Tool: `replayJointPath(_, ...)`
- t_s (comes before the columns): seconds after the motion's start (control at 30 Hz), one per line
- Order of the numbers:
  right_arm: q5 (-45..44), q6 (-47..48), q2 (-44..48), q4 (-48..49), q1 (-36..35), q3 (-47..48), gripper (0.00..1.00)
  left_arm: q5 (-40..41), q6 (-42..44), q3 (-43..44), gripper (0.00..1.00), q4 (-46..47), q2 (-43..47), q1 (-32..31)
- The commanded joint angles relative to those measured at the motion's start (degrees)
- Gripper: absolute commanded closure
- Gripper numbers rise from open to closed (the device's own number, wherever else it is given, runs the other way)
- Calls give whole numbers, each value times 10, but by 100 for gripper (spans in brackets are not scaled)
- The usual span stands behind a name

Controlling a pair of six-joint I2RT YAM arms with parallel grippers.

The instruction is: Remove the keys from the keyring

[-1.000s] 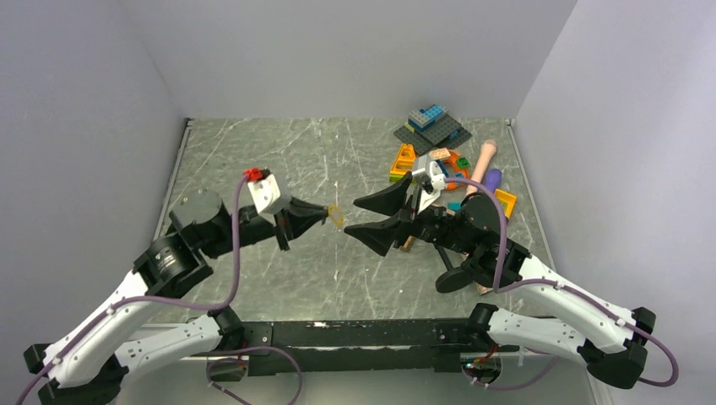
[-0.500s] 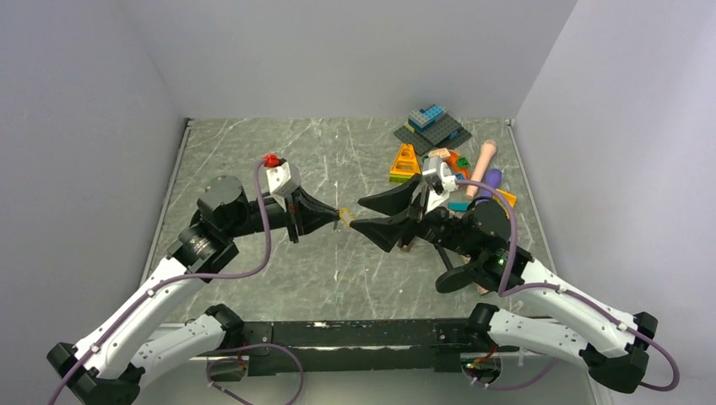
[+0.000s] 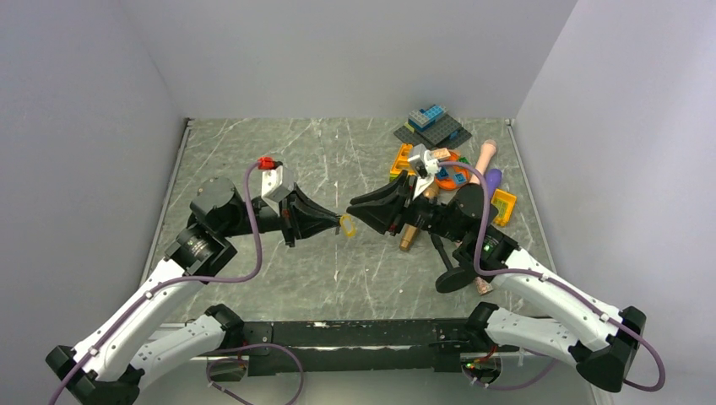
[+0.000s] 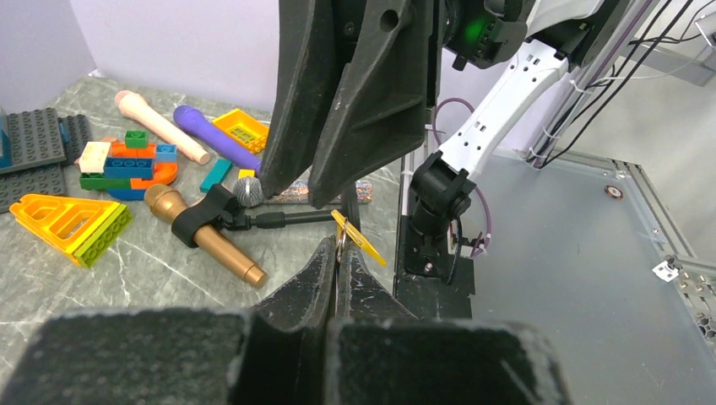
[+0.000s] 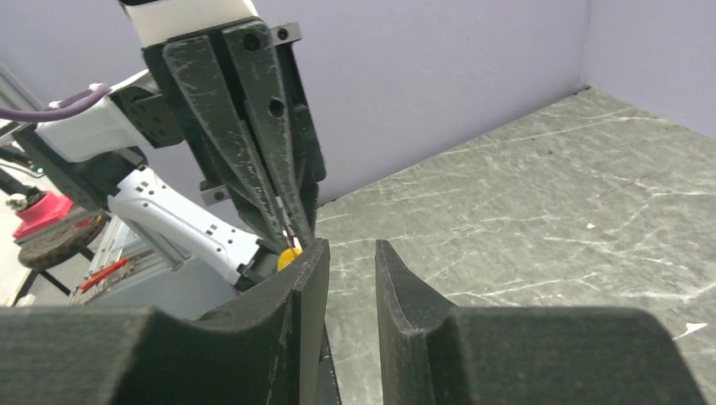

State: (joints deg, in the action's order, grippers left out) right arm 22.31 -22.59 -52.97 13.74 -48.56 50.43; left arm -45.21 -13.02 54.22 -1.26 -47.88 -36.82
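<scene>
- Key (image 4: 359, 240): small, yellow-gold, held above the table (image 3: 253, 160) at centre of the top view, sticking out past the left gripper (image 3: 336, 224) tips.
- Keyring (image 4: 340, 245): thin grey loop, pinched between the left fingers, which are closed on it.
- Right gripper (image 5: 350, 253): tips just beside the key; narrow gap between fingers, nothing in it.
- Toys (image 3: 447, 160): heaped upper right of the top view.

We can read no text, number, brand or sign in any of the three views. The toy bricks (image 4: 127, 162), the gold microphone (image 4: 207, 242) and the white arm casing (image 4: 507, 89) show us plain surfaces, and the keys (image 4: 359, 240) are too small for any stamp to be made out
</scene>
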Motion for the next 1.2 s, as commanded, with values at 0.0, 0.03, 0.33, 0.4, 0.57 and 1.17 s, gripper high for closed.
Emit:
replayJointPath(0.0, 40, 3, 5, 15, 1, 34, 70, -16, 0, 7, 100, 14, -6, 3)
replayJointPath(0.03, 42, 4, 6, 13, 1, 36, 70, -13, 2, 8, 100, 13, -9, 3)
replayJointPath(0.33, 77, -11, -12, 31, 1, 33, 72, -13, 0, 12, 100, 1, -16, 4)
replayJointPath(0.4, 80, -13, -17, 34, 1, 32, 74, -14, 0, 12, 100, 0, -17, 4)
replayJointPath(0.57, 83, -13, -27, 34, 1, 33, 80, -16, -2, 13, 100, -1, -21, 4)
replayJointPath(1.17, 112, 18, -50, -32, 0, 60, 100, -47, 3, 23, 100, -15, -45, 4)
